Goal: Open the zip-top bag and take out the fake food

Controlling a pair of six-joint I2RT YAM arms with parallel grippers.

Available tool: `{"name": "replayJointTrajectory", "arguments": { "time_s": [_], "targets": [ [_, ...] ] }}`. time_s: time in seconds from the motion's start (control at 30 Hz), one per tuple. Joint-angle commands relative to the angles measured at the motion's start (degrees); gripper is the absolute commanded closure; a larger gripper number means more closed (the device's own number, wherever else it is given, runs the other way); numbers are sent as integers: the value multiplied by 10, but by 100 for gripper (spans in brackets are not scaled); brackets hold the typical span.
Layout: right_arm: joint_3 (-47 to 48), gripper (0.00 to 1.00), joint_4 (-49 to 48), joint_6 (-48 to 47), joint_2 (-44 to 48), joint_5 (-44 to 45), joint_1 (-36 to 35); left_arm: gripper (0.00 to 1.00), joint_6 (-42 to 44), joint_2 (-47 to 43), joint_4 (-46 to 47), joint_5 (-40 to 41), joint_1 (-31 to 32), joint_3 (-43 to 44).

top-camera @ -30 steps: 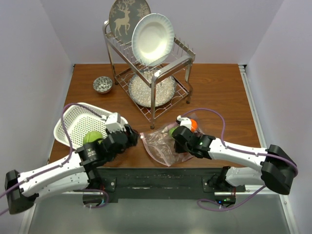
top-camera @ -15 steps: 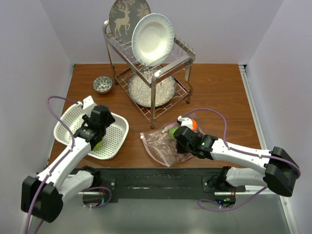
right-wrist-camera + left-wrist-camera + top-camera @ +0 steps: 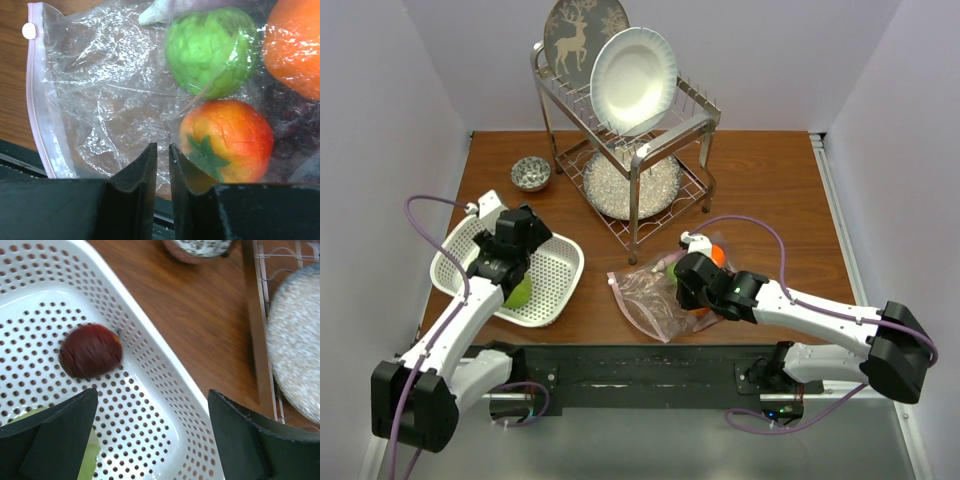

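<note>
The zip-top bag (image 3: 642,297) lies on the table near the front edge, its pinkish zip strip (image 3: 39,115) on the left side. Inside it I see a green cabbage-like ball (image 3: 210,50), an orange-red fruit with a green stalk (image 3: 230,135), an orange fruit (image 3: 295,50) and a dark purple piece (image 3: 295,120). My right gripper (image 3: 163,147) is slightly open just above the bag's film beside the orange-red fruit. My left gripper (image 3: 152,410) is open and empty above the white basket (image 3: 165,390). The basket holds a dark red piece (image 3: 91,350) and a green lime (image 3: 520,292).
A metal dish rack (image 3: 635,150) with plates stands at the back centre. A small patterned bowl (image 3: 531,173) sits to its left. The white basket (image 3: 560,290) is at the front left. Walls close in on both sides of the table.
My left arm has swung left from beside the bag's zip edge to over the basket. My right gripper has stayed in place above the bag.
</note>
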State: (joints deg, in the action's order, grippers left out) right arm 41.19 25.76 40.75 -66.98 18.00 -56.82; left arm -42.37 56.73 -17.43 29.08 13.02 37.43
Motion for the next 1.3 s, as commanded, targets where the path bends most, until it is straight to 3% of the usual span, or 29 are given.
{"name": "replayJointTrajectory", "arguments": {
  "time_s": [0.0, 0.13, 0.33, 0.5, 0.73, 0.9, 1.13, 1.23, 1.27],
  "targets": [
    [30, 75, 0, -17, 10, -14, 3, 7, 51, -53, 41, -108, -2, 5],
    [32, 66, -4, -26, 7, -16, 1, 22, 52, -110, 30, -169, 31, -21],
    [39, 54, -16, -39, -5, -24, -7, 34, 2, -149, 11, -167, 169, -60],
    [59, 49, -11, -41, -18, -10, -32, 46, -51, -150, 16, -148, 283, -95],
    [80, 51, -12, -40, -39, 3, -47, 70, -122, -84, 92, -125, 422, -141],
    [102, 50, -3, -42, -74, 19, -61, 77, -142, -8, 165, -109, 476, -138],
    [113, 57, 12, -34, -112, 43, -66, 85, -157, 69, 257, -118, 506, -138],
    [114, 71, 12, -31, -121, 47, -67, 87, -169, 88, 280, -107, 511, -150],
    [115, 83, 11, -31, -122, 45, -67, 87, -170, 90, 302, -104, 511, -156]
  ]
}}
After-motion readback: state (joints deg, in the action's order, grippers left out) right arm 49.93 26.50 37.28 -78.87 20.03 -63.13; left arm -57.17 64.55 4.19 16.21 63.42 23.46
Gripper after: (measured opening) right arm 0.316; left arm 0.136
